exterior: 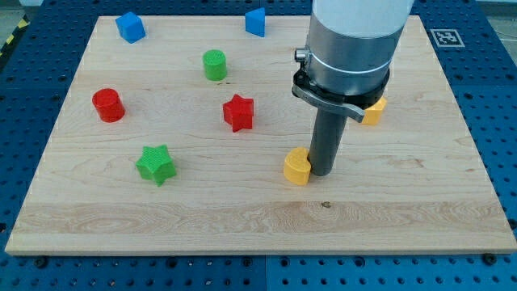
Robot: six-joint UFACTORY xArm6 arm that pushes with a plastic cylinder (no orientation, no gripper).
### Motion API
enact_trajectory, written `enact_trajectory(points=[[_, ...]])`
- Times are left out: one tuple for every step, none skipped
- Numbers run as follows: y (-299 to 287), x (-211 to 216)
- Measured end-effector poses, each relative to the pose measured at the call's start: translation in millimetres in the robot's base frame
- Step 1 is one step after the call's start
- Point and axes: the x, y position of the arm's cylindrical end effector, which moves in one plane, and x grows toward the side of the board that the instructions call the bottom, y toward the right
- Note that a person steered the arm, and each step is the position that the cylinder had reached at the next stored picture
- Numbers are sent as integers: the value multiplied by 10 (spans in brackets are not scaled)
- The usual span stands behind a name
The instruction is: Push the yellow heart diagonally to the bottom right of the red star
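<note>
The yellow heart lies on the wooden board, below and to the right of the red star. My tip rests on the board right against the heart's right side. The arm's grey body rises above the tip to the view's top.
A green star lies at the left. A red cylinder is further left. A green cylinder sits above the red star. Two blue blocks lie near the top edge. A yellow block is partly hidden behind the arm.
</note>
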Motion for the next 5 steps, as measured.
enact_trajectory(points=[[-66, 0], [-131, -90], [6, -105], [50, -297], [50, -689]])
